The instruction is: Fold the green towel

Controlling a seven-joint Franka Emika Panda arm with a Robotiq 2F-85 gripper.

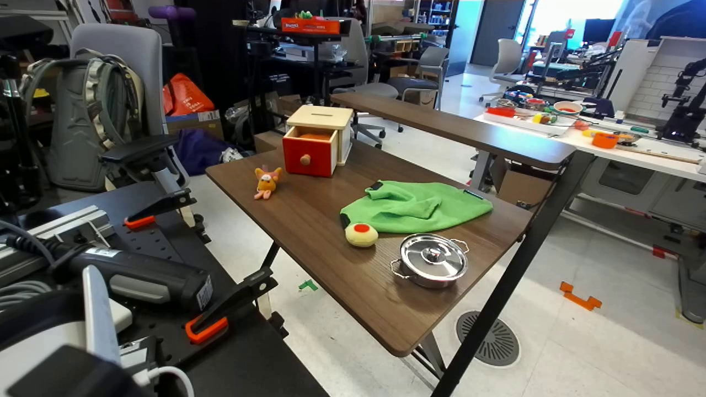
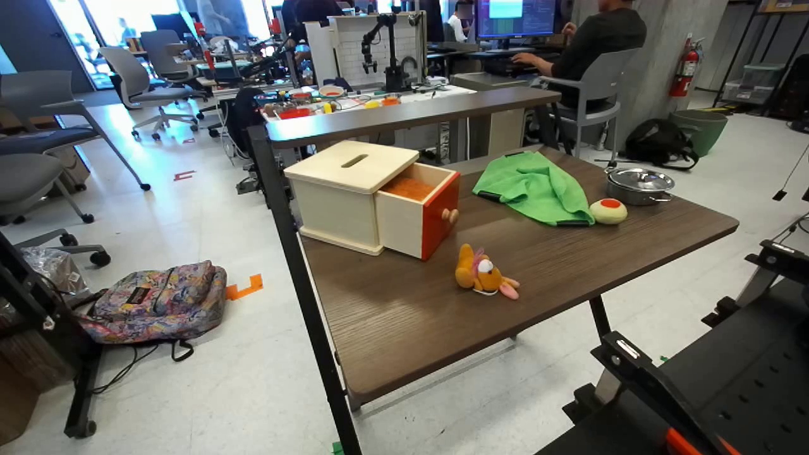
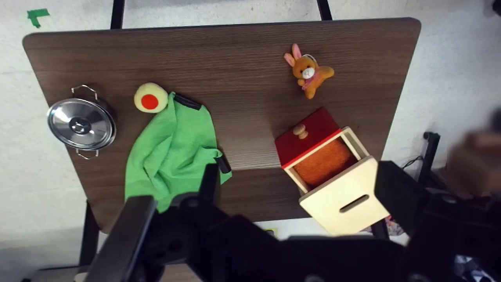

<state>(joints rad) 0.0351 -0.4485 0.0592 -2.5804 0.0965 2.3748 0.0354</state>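
The rumpled, plain bright green cloth towel point(image 1: 411, 207) lies on the brown wood-grain surface point(image 1: 311, 212). A round, pale-yellow soft object with a red spot point(image 1: 361, 237) seems to touch one corner, and a lidded silver metal pot point(image 1: 433, 262) stands near both. A pale wooden box point(image 2: 360, 202) with its red-fronted drawer point(image 3: 315, 135) pulled out and an orange plush rabbit point(image 2: 486, 275) rest apart from the towel. In the wrist view, the jaws of the black gripper point(image 3: 299, 188) stand spread wide.
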